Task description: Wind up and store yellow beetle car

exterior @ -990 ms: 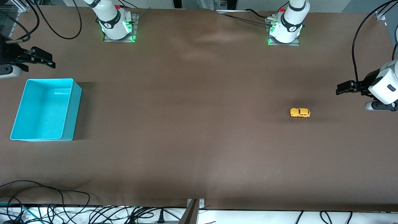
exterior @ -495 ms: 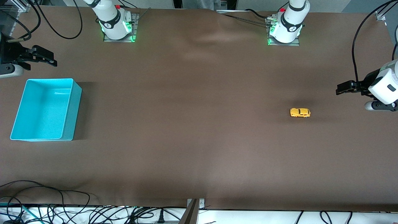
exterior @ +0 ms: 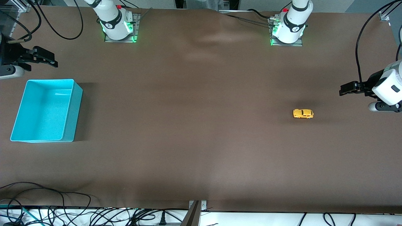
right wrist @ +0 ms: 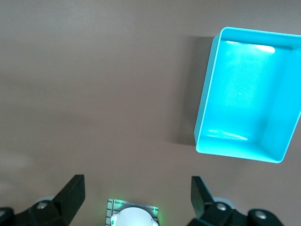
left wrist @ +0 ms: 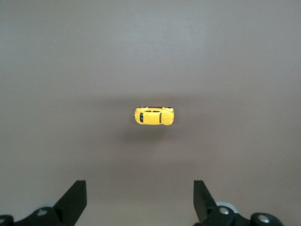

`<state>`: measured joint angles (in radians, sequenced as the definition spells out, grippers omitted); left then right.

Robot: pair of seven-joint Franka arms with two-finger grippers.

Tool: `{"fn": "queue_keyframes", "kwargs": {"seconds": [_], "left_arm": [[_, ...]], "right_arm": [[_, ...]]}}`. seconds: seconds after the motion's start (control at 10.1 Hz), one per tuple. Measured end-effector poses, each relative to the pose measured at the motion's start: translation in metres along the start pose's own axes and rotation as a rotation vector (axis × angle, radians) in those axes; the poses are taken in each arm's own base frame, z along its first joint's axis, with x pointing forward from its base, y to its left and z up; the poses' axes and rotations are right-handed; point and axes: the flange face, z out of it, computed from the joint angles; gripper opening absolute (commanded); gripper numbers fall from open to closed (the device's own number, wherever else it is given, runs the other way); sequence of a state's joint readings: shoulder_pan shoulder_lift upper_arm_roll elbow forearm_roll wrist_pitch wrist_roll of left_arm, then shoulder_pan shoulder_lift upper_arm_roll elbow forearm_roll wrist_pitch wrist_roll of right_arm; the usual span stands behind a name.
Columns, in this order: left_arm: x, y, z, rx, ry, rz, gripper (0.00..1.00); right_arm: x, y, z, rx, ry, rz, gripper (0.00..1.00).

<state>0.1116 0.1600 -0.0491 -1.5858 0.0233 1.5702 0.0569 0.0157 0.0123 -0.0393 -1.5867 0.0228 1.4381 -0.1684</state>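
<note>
While you look across the brown table point(exterior: 201, 125), the largest thing on it is the turquoise bin point(exterior: 70, 110), standing toward the right arm's end. The right gripper point(exterior: 47, 59) hangs over bare table just beside the bin, its fingers point(right wrist: 70, 190) spread wide and holding nothing. The left gripper point(exterior: 345, 88) hangs over the table at the left arm's end, fingers point(left wrist: 75, 197) likewise parted and empty. Near it you see the yellow beetle car point(exterior: 303, 113) on its wheels, well apart from the bin.
</note>
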Motion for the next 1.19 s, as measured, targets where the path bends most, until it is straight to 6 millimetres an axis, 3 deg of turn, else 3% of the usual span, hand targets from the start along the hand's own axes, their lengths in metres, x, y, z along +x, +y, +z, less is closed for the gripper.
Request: {"fn": "queue_keyframes", "kwargs": {"seconds": [0.79,1.19], "left_arm": [[0.0003,0.0000,0.0006,0.000,-0.001,-0.029,1.00],[0.0038,0.0019,0.0088,0.000,-0.017,-0.348,1.00]], "right_arm": [[0.0010,0.0003,0.0014,0.000,-0.003,0.000,1.00],[0.0014,0.0004,0.0020,0.001,-0.004,0.000,1.00]]}}
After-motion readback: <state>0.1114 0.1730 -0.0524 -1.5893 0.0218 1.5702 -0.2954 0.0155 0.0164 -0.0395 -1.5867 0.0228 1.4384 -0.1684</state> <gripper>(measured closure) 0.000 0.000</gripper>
